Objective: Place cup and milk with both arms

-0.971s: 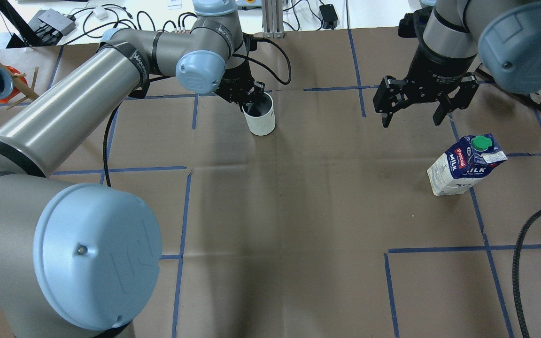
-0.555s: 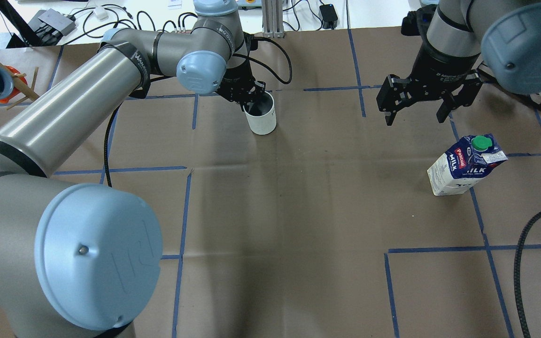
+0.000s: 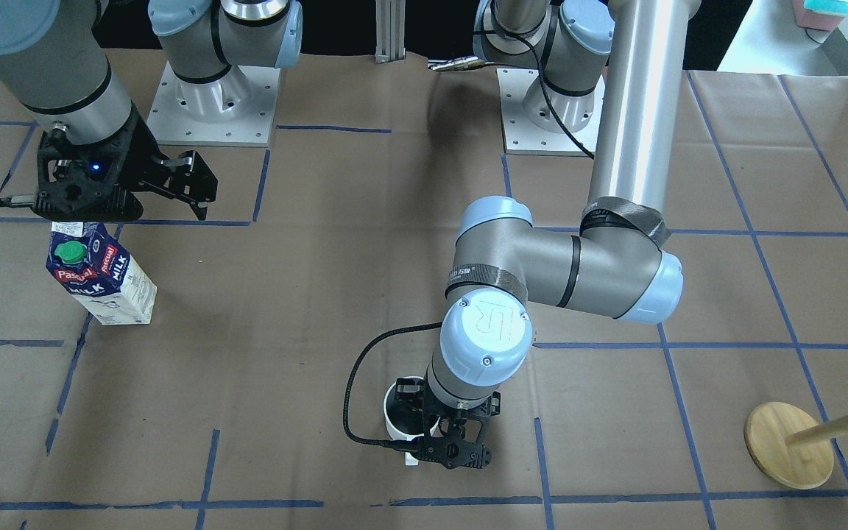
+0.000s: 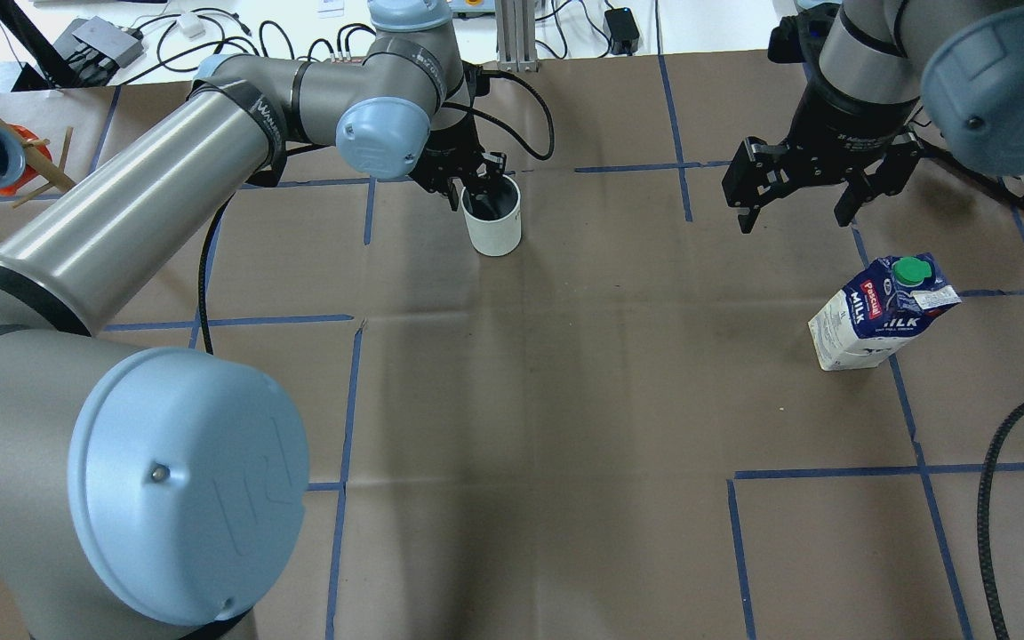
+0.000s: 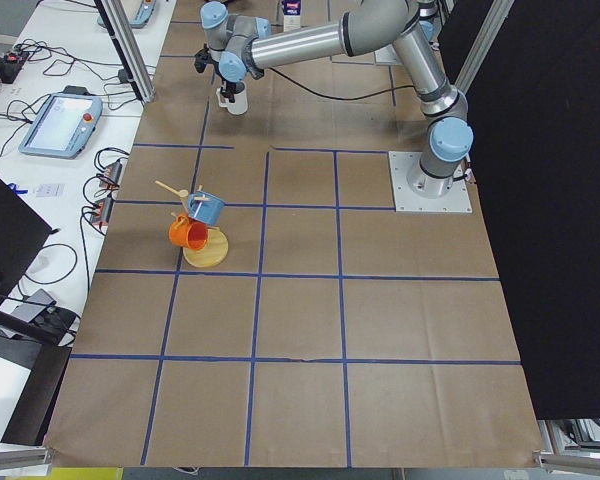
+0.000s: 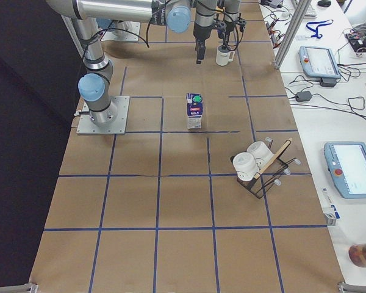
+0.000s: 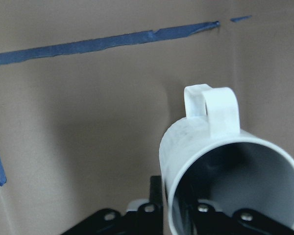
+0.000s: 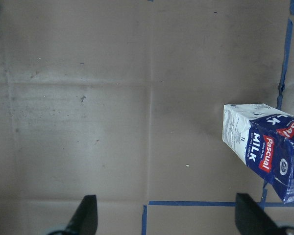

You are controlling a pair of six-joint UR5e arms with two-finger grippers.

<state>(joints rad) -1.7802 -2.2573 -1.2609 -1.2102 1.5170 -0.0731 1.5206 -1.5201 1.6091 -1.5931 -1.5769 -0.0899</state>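
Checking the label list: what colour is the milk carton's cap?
Green. The cap shows best in the overhead exterior view.

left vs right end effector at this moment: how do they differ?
Left end effector is shut on the rim of the cup, one finger inside and one outside. Right end effector is wide open and empty.
Left sits low, at cup height. Right hangs in the air, apart from the milk, which stands upright and untouched.
Shared: both are black and point downward.
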